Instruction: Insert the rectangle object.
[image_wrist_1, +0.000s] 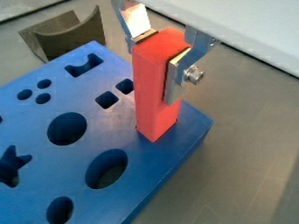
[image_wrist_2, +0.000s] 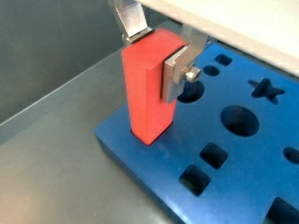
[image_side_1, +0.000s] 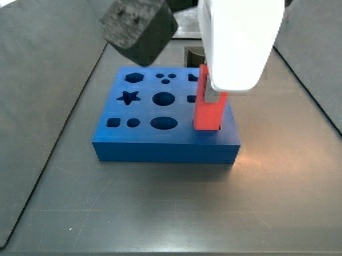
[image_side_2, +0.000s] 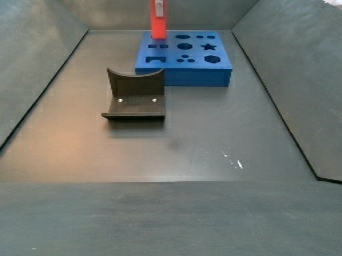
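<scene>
On the grey desk (image_side_2: 187, 140), the blue block (image_side_1: 147, 135) is sitting near the far wall, with the dark curved holder (image_side_2: 134, 98) lying close to it. Standing upright at one edge of the block, the rectangle object (image_wrist_1: 159, 87) is pointing its long axis straight down, its lower end meeting the block's top. Whether that end is already sinking into a slot is hidden by the bar itself. Gripping the bar's upper part from above, the claw (image_wrist_1: 162, 54) is closing its silver fingers (image_wrist_2: 176, 68) against opposite faces. Both side views are cutting off or covering most of the claw.
</scene>
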